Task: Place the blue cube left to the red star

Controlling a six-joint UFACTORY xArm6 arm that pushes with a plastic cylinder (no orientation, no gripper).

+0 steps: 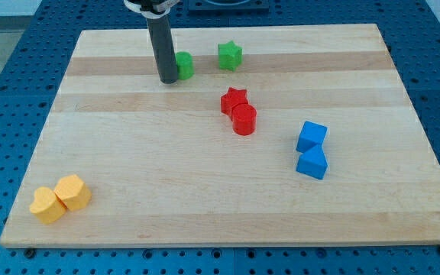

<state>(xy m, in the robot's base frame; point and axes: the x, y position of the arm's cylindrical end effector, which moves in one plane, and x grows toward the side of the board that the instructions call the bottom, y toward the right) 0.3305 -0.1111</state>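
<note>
The blue cube [312, 136] sits at the view's right, with a blue wedge-shaped block [312, 163] touching it just below. The red star [234, 100] lies near the board's middle, with a red cylinder [244, 120] touching its lower right. My tip [167, 79] rests on the board near the view's top, far up and left of the blue cube and left of the red star. It stands right beside a green block [183, 65], which it partly hides.
A green star [230, 55] lies near the view's top, right of the green block. Two yellow blocks [72, 191] [47, 205] sit together at the view's bottom left. The wooden board [128, 153] lies on a blue perforated table.
</note>
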